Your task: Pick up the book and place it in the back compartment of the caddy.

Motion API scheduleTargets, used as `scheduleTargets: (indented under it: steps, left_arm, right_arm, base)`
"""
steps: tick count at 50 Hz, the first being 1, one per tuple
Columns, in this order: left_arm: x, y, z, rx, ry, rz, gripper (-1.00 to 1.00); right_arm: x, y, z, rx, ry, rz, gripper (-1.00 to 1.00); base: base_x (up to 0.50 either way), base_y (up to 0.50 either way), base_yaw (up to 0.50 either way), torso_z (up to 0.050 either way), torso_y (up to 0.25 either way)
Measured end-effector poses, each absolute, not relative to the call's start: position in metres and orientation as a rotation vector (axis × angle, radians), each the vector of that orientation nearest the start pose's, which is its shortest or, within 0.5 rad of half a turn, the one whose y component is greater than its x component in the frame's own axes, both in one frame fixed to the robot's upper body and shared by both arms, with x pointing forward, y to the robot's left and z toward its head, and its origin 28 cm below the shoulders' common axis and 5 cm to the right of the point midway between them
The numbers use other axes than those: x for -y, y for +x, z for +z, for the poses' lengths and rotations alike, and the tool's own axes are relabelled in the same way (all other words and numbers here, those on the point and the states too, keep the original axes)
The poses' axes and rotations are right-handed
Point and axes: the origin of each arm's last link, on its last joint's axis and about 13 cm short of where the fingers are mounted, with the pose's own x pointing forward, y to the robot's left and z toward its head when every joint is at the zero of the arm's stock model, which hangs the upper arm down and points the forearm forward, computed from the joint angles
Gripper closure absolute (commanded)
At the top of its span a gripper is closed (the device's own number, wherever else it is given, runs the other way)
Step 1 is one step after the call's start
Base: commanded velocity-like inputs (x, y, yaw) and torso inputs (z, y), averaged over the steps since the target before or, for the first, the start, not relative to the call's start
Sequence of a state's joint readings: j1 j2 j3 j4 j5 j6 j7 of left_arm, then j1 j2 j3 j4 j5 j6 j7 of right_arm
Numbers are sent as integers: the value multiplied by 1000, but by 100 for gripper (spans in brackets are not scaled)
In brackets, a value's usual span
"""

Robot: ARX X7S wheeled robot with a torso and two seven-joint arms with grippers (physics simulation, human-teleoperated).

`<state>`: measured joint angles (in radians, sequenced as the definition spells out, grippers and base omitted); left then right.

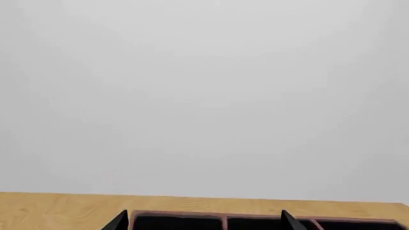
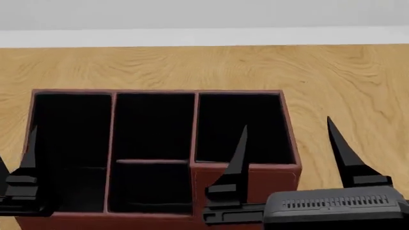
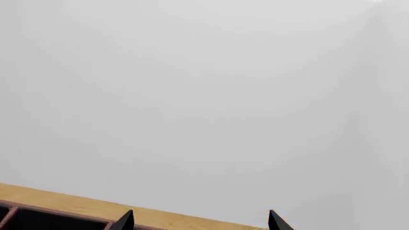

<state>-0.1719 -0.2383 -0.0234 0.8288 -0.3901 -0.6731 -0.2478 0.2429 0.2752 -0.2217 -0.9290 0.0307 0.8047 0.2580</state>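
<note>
The dark red, black-lined caddy point(image 2: 246, 175) sits on the wooden table point(image 2: 319, 72), right gripper point(image 2: 288, 143) spread wide at its 4 o'clock, left gripper's point(image 2: 16, 165) state unclear, book unseen.

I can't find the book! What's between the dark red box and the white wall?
Head view: only bare wooden tabletop between the dark red leather-look caddy and wall.

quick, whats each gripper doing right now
Left gripper: open, holding nothing.
Right gripper: open, holding nothing, fingers wide apart by the caddy.
</note>
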Motion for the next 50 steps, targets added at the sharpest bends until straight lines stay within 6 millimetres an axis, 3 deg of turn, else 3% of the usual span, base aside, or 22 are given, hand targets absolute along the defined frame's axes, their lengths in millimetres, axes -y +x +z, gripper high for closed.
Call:
scheduleTargets:
  steps: [12, 18, 39, 50]
  left_arm:
    - [-221, 196, 170, 292, -62, -20, -100]
    - [-220, 196, 170, 291, -66, -25, -100]
    - [-223, 197, 171, 293, -60, -4, -100]
    - [-227, 201, 192, 324, -36, 28, -100]
  right_arm:
    - [96, 193, 180, 345, -230, -26, -100]
    - [96, 194, 180, 335, -240, -30, -100]
    - [95, 193, 180, 344, -221, -3, -100]
    - [95, 192, 181, 354, -217, 7, -100]
  base:
    - [-28, 1, -125, 0, 0]
    - [84, 496, 0, 0, 0]
    - [-1, -2, 0, 0, 0]
    - [37, -2, 0, 0, 0]
